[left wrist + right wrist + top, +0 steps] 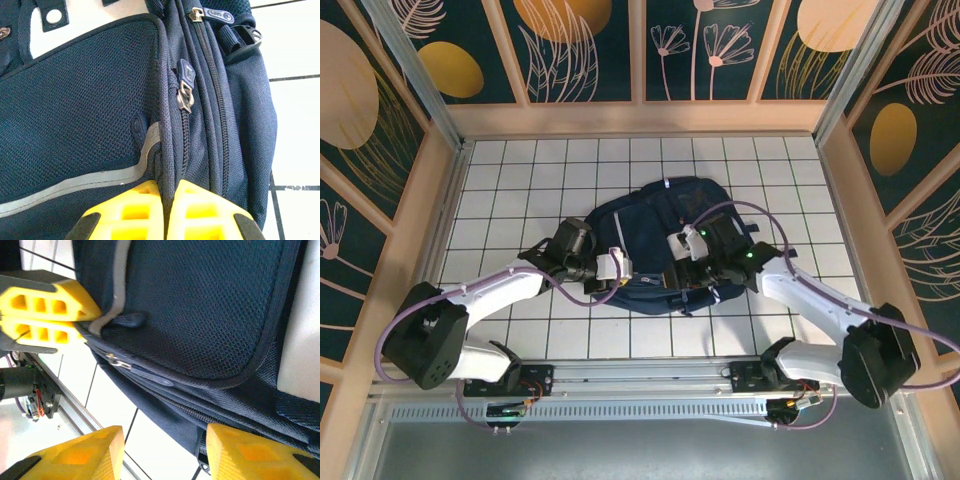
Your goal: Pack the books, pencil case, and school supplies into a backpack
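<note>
Left arm: you see your left arm reaching from its base at the near left across the white tiled table toward the middle
Left gripper: your left gripper sits at the near left edge of the backpack; its yellow fingers are pressed together, pinching the bag's piped seam between them
Pinch point: from the right wrist you see those same fingers closed at the end of the grey stripe, right where it meets the seam
Backpack: the navy bag lies flat in the middle of the table, between your two grippers, its mesh panel facing up
Grey stripe: it curves along the near edge of the mesh panel and turns up into the seam, just far of the fingertips in the left wrist view
Zipper pull: a metal zipper pull hangs on the side track just right of the pinched seam, and the zips there look closed
Right gripper: your right gripper hovers over the near right part of the bag, just beside the left one; its two yellow fingers are spread wide with nothing between them but the bag's side below
Right arm: your right arm comes in from the near right base
</note>
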Controlling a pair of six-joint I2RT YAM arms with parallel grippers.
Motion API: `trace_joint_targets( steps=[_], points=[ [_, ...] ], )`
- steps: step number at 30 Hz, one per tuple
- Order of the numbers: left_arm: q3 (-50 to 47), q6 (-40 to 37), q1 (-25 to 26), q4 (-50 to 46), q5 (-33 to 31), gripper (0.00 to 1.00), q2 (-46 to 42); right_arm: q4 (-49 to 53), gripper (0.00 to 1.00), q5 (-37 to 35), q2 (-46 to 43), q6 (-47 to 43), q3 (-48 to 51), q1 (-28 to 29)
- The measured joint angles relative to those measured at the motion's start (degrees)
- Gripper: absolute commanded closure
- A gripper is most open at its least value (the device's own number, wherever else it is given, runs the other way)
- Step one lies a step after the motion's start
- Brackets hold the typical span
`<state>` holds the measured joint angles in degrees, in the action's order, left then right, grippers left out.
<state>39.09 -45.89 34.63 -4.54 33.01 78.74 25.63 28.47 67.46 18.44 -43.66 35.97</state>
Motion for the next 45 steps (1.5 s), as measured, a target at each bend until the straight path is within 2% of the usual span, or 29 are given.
trace_joint_targets(
  steps=[3, 6, 8, 9, 11, 12, 15, 17, 20, 23, 26, 29, 33, 36, 37, 42, 45],
  points=[
    [0.02, 1.22, 0.02, 0.00, -0.02, 1.00, -0.59, 1.79, 0.49, -3.02, -1.66, 0.52, -1.97, -2.14],
    [0.02, 3.06, 0.09, -0.33, -0.15, 0.71, -1.64, 3.61, 0.38, -9.70, -1.75, 2.84, -3.96, -4.68],
    [0.04, 5.22, 0.17, -0.72, -0.39, 0.38, -2.62, 4.87, 0.26, -14.56, -1.86, 5.16, -4.00, -6.38],
    [0.20, 6.80, 0.17, -0.79, -0.55, 0.27, -3.23, 5.53, 0.21, -16.61, -1.95, 6.14, -3.91, -7.04],
    [1.57, 12.20, 0.20, -0.81, -3.19, 0.06, -4.98, 7.19, 0.01, -21.11, -2.56, 8.92, -3.80, -8.26],
    [2.97, 16.00, 0.20, -0.81, -6.23, 0.01, -5.79, 7.82, 0.01, -22.91, -2.99, 10.10, -3.80, -8.70],
    [10.43, 28.09, -0.59, -1.31, -18.43, 0.01, -6.49, 9.57, 0.01, -29.88, -5.25, 15.28, -3.39, -10.49],
    [16.81, 35.87, -2.99, -2.38, -26.56, 0.01, -6.21, 9.99, 0.01, -33.53, -6.88, 18.75, -2.56, -12.46],
    [25.22, 44.83, -8.92, -3.91, -34.88, 0.01, -2.62, 9.62, 0.01, -36.00, -8.63, 23.39, -0.09, -15.15],
    [31.17, 50.36, -12.90, -4.81, -39.67, 0.01, 5.35, 6.69, 0.01, -35.06, -9.75, 27.06, 4.44, -16.09],
    [31.76, 53.77, -13.25, -5.14, -39.47, 0.01, 13.86, 0.98, 0.03, -31.34, -10.12, 29.14, 10.56, -16.15],
    [31.67, 55.71, -12.90, -5.16, -37.62, 0.01, 22.05, -4.96, 0.10, -28.35, -10.12, 30.23, 15.52, -16.44],
    [31.58, 57.22, -12.76, -6.03, -34.77, 0.01, 28.89, -9.29, 0.26, -26.08, -10.21, 29.14, 17.16, -17.62],
    [29.07, 59.21, -12.96, -4.39, -33.55, 0.01, 27.82, -12.17, 0.38, -24.00, -9.90, 27.26, 17.18, -19.34],
    [27.47, 60.35, -13.00, -3.69, -33.11, 0.01, 26.49, -13.33, 0.40, -22.91, -9.57, 26.67, 17.20, -20.06],
    [18.43, 64.17, -12.07, -2.40, -27.41, 0.01, 19.08, -20.11, 0.60, -16.48, -6.47, 22.95, 17.18, -23.26],
    [12.83, 65.13, -10.03, -2.56, -27.67, 0.01, 13.97, -22.77, 0.62, -13.84, -2.21, 19.91, 15.45, -24.39]
  ],
)
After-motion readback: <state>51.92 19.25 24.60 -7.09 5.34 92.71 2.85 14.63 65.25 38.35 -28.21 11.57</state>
